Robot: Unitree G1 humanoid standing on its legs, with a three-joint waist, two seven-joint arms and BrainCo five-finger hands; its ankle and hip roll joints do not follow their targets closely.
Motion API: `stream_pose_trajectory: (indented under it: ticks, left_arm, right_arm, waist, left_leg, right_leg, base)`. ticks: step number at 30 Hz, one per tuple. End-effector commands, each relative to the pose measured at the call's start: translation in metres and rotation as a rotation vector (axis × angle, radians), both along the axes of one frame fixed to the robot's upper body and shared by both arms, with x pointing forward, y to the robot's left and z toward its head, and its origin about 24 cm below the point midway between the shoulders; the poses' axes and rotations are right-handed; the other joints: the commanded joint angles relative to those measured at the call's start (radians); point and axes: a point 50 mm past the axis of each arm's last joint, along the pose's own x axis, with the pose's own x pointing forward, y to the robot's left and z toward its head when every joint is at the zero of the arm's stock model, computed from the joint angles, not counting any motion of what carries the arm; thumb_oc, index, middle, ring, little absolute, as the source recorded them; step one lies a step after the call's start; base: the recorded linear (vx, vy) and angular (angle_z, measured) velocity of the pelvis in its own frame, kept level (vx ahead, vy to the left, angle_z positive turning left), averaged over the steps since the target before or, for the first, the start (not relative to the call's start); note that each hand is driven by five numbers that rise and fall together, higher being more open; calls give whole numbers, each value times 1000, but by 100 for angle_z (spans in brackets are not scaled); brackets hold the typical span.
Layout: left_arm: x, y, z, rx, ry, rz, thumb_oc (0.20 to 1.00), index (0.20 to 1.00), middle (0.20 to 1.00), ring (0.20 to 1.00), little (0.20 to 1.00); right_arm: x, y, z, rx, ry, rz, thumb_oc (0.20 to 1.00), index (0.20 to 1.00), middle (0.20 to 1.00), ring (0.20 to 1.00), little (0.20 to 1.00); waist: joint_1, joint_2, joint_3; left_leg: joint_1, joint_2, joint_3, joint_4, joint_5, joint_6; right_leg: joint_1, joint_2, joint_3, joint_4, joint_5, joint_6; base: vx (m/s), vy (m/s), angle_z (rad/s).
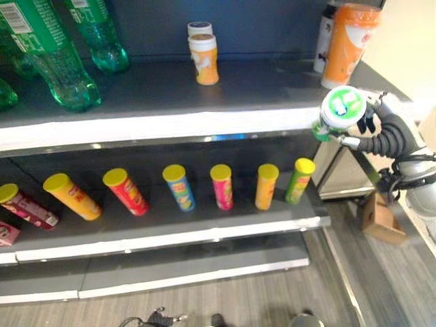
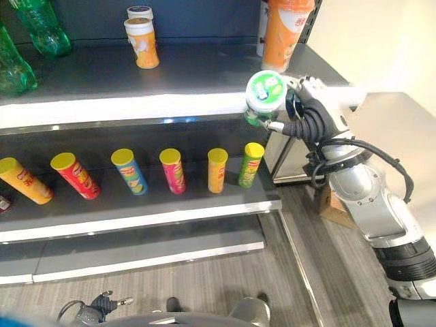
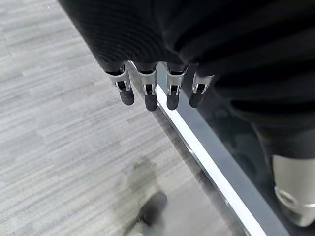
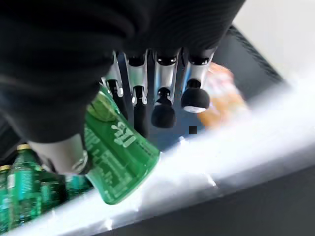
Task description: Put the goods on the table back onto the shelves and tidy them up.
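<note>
The right hand [image 2: 310,119] is clamped round a green can [image 2: 264,95], fingers and thumb curled about its body, and holds it just off the front right corner of the upper shelf [image 1: 157,122]. The can's white-and-green lid faces up toward the head camera, so its long axis runs roughly upright, tilted a little. The can sits at about the level of the shelf's front edge, with the shelf surface lying behind it and to the robot's left. An orange cup [image 1: 348,41] stands near the right end of that shelf, just behind the can, and green bottles [image 1: 61,61] occupy the left end. My guess is the move ahead needs the can carried inward over the edge, clear of the orange cup. The left hand [image 3: 147,88] hangs over the floor, fingers straight and apart, holding nothing.
</note>
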Motion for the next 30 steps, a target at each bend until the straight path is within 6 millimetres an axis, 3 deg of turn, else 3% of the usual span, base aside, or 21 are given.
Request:
stream_pose_trajectory:
  ticks: [1,3,12,18,25,30]
  left_arm:
    - [5,0,1,5,-11,-18,1000,1000,1000,1000,1000]
    - [-6,-5,-4,-16,20,-4,1000,1000,1000,1000,1000]
    - [-6,-17,-7,-44,36,-46,1000,1000,1000,1000,1000]
    - [-4,-22,-7,-58,19,-38,1000,1000,1000,1000,1000]
    - [-23,-17,-11,-44,82,-24,1000,1000,1000,1000,1000]
    - [-30,-15,-12,-40,100,-7,1000,1000,1000,1000,1000]
  right_arm:
    - [-10,-1,35,61,-165,25,200,200,200,200,200]
    - [-11,2,30,41,-135,40,200,200,200,200,200]
    - [-12,4,23,98,-56,122,200,200,200,200,200]
    - [14,28,23,49,41,203,200,200,200,200,200]
    - [38,69,40,2,111,355,200,200,200,200,200]
    - [56,80,40,11,166,358,200,200,200,200,200]
  waist:
    - [14,28,-15]
    - [17,21,-35]
    - [16,18,-52]
    - [48,10,-57]
    - [104,0,-63]
    - [128,1,-64]
  left_leg:
    - [23,94,72,29,-43,-122]
    - [31,109,74,42,-45,-133]
    - [25,132,68,66,-43,-148]
    - [29,142,60,76,-42,-156]
    - [30,138,41,71,-33,-161]
    - [29,132,30,65,-26,-162]
  right_leg:
    - [-1,1,6,16,-11,-23]
    - [36,17,-10,-17,-20,-26]
    - [64,26,-40,-36,-31,-37]
    - [92,26,-68,-41,-40,-44]
    - [114,19,-98,-36,-51,-49]
    - [125,11,-120,-29,-55,-50]
  base:
    - [146,-110,64]
    - [114,-101,23]
    - [28,-54,3]
    - [12,-50,3]
    - [21,-29,15]
    - [13,-6,24]
